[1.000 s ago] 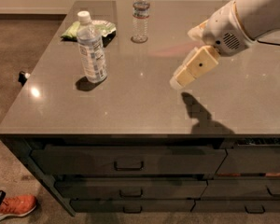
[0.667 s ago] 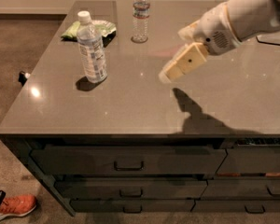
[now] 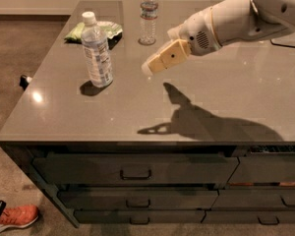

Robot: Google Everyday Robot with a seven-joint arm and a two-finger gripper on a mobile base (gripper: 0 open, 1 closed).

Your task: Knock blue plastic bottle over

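Note:
The blue plastic bottle stands upright on the left part of the grey counter. It is clear, with a white cap and a wide pale blue-and-white label. My gripper hangs above the counter to the right of the bottle, with a gap between them. Its tan fingers point left and down toward the bottle's lower half. The white arm reaches in from the upper right.
A slimmer clear bottle with a dark label band stands at the back of the counter. A green snack bag lies behind the blue bottle. Drawers run below the front edge. A red shoe lies on the floor.
My gripper has moved left across the counter, closer to the blue plastic bottle. The bottles have not moved.

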